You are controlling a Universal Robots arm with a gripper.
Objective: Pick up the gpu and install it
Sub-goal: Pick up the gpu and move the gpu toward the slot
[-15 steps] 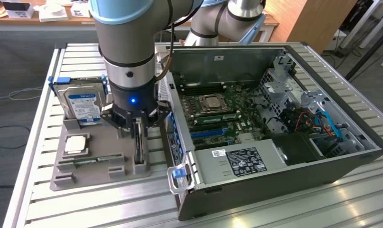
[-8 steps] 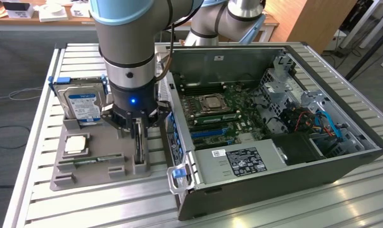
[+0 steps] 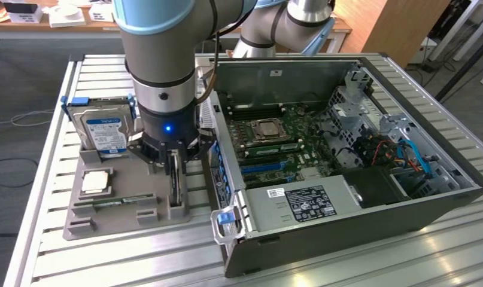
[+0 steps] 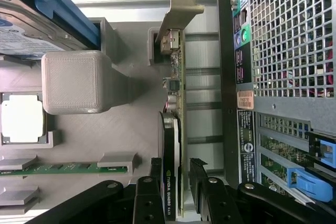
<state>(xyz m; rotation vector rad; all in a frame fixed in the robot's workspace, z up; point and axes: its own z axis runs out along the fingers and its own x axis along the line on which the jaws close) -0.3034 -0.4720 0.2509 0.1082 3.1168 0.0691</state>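
The gpu (image 3: 175,186) stands on its long edge in a slot of the grey holder tray (image 3: 105,224), beside the open computer case (image 3: 361,197). In the wrist view the gpu (image 4: 174,93) shows as a thin dark card with a black cooler and a pale metal bracket (image 4: 180,6) at its far end. My gripper (image 3: 174,160) hangs straight over the card. The gripper (image 4: 176,170) is open, with one black finger on each side of the card's near end. A narrow gap shows between the card and one of the fingers (image 4: 198,174).
On the same tray sit a silver hard drive (image 3: 104,128) in a blue frame, a processor (image 3: 95,181) and a green memory stick (image 3: 114,202). The case's motherboard (image 3: 277,146) lies exposed, with its slotted rear wall (image 4: 283,35) close beside the card. Everything rests on a slatted metal table (image 3: 129,263).
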